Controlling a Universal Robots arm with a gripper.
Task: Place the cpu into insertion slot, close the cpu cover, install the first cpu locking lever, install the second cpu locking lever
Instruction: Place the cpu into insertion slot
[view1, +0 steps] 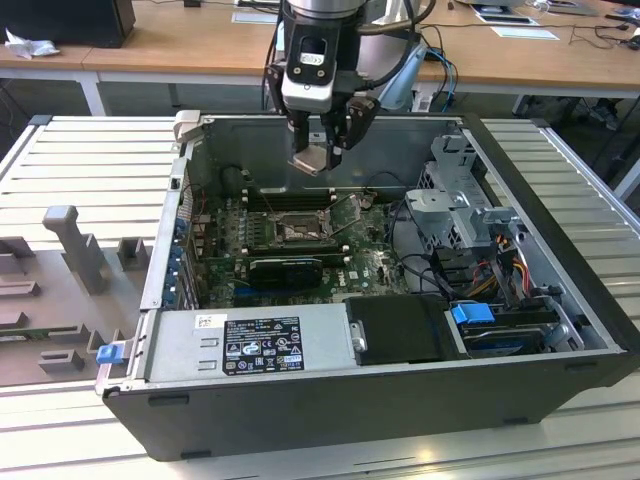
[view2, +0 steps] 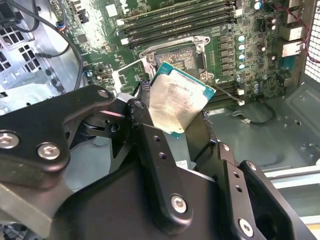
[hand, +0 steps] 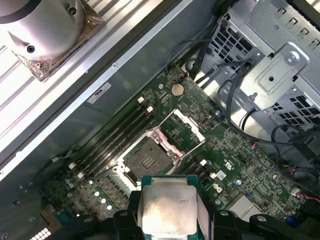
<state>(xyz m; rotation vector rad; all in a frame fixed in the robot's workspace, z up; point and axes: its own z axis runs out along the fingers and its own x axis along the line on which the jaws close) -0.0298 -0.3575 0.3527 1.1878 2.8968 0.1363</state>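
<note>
My gripper (view1: 322, 150) hangs above the open computer case, shut on the cpu (view1: 312, 160), a flat square chip with a silvery face. In both wrist views the chip sits clamped by its edges between the black fingers (view2: 145, 127), cpu (view2: 177, 102), cpu (hand: 167, 207). The insertion slot (view1: 298, 228) lies below on the green motherboard (view1: 372, 262), uncovered, its grey centre bare (hand: 147, 159). In the second wrist view the chip hides part of the insertion slot (view2: 187, 47). The cpu cover (hand: 182, 127) is swung open beside the slot. A thin locking lever (view2: 225, 92) sticks up next to the socket.
A black finned card (view1: 285, 268) lies just in front of the slot, and empty memory slots (hand: 117, 135) run behind it. A grey drive cage (view1: 455, 200) with cables stands at the exterior view's right. The power supply (view1: 250, 345) fills the case's front. Case walls ring the board.
</note>
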